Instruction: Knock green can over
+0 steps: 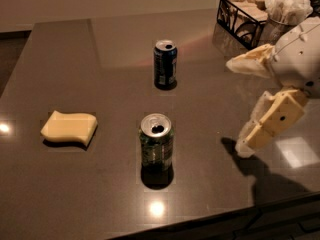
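The green can (156, 148) stands upright near the front middle of the dark table (65, 54), its silver top with the opening facing up. My gripper (238, 107) hovers to the right of the can, a short gap away and not touching it. Its two cream fingers are spread apart, one finger (250, 65) higher and farther back, the other (270, 121) lower and nearer. It holds nothing.
A dark blue can (165, 64) stands upright behind the green can. A yellow sponge (69, 128) lies at the left. A black wire basket (244, 13) and a holder with white napkins (286, 10) stand at the back right. The table's front edge runs just below the green can.
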Tool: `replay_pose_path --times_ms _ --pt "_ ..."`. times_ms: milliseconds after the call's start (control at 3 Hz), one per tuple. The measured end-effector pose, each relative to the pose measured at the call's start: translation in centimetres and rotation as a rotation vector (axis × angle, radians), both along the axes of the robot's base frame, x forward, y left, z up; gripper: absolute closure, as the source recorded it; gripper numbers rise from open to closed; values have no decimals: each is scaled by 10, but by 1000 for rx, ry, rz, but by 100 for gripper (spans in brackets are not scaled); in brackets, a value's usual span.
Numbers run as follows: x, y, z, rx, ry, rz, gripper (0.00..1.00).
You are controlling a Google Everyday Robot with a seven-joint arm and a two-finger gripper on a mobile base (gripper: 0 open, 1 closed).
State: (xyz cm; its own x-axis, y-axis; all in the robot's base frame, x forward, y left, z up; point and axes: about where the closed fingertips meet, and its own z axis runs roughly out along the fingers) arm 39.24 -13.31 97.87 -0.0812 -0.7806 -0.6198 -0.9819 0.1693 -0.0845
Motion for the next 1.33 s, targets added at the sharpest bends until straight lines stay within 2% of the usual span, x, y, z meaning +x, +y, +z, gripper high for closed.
replay_pose_path --times_ms 333,1000,1333 --pt "-5 38 -14 77 14 59 0" --pt "-5 99 -47 145 55 123 0" --pt "-9 118 -58 146 66 142 0"
